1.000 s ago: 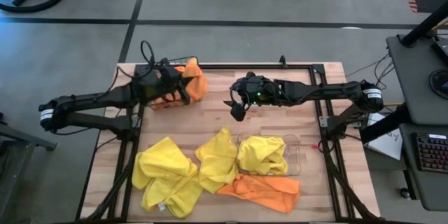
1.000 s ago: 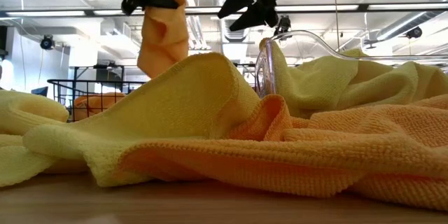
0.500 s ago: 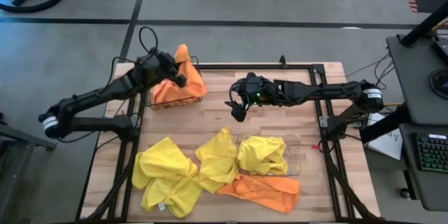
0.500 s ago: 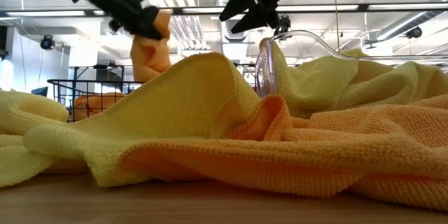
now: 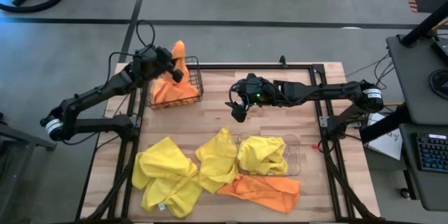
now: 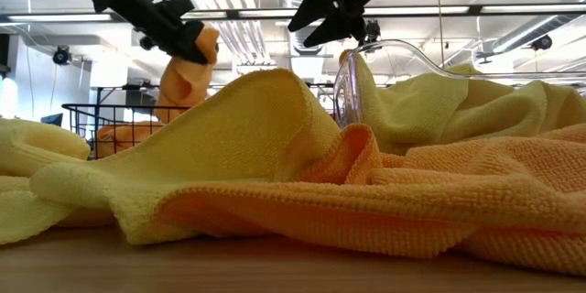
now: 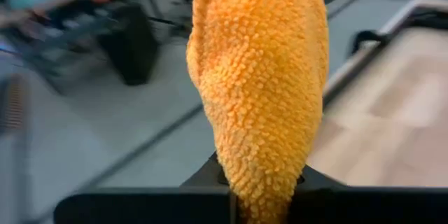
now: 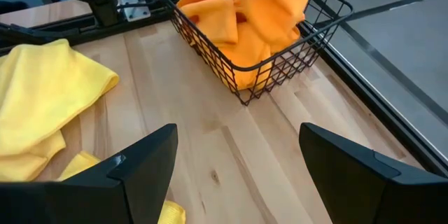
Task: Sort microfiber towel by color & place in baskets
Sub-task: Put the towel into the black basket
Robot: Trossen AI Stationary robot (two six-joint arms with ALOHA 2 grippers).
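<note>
The left gripper [image 5: 173,68] hangs above the wire-mesh basket [image 5: 193,88], pinched tight on an orange towel [image 5: 179,50]. In the left wrist view that orange towel [image 7: 260,84] rises straight out from between the two fingers [image 7: 140,208], its lower end caught in the pinch and the rest bunched into one thick fold. From table height it dangles below the gripper, over the basket's far side. More orange cloth [image 5: 170,91] already lies inside the basket.

The right gripper [image 5: 236,106] hovers beside the basket, over bare wood, with its fingers [image 8: 143,159] spread wide and nothing between them — the basket sits ahead of it.

On the near side of the table from the basket, yellow towels [image 5: 168,173] lie loose, one more fills the clear bin [image 5: 295,155], and another orange towel [image 5: 262,190] lies just in front of that bin.
</note>
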